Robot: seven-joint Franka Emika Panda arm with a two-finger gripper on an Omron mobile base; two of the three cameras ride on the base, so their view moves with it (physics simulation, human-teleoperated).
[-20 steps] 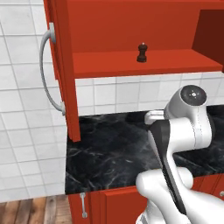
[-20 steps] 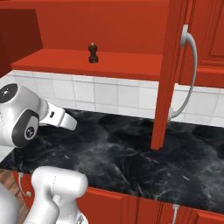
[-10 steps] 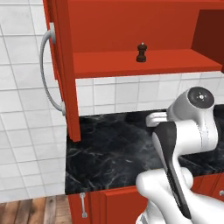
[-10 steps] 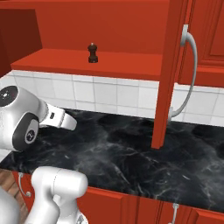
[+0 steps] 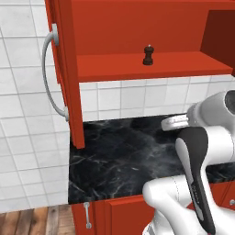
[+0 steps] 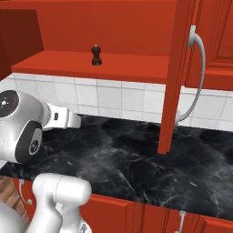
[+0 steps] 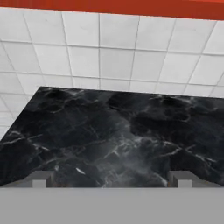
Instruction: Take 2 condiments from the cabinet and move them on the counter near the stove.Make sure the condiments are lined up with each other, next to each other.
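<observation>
Standing small and dark on the red cabinet shelf [image 5: 151, 66], the shaker [image 5: 148, 55], looking light, hard and tippy, wanting gentle holding round its middle, hand [image 7: 111, 178] hanging wide open, empty, over the tabletop [image 7: 113, 135].

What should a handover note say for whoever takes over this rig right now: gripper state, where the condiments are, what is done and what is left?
Gripper: open, holding nothing, looking down over the black counter towards the tiled wall.
Cabinet: door open.
Dark-brown shaker: upright on the cabinet's red shelf, untouched.
The red bottle and the stove cannot be seen from here, so I cannot say where they are.
Done: cabinet door is open; no condiment stands on the visible counter.
Left: pick the shaker from the shelf, set it on the counter near the stove, and line it up beside the other condiment.
</observation>
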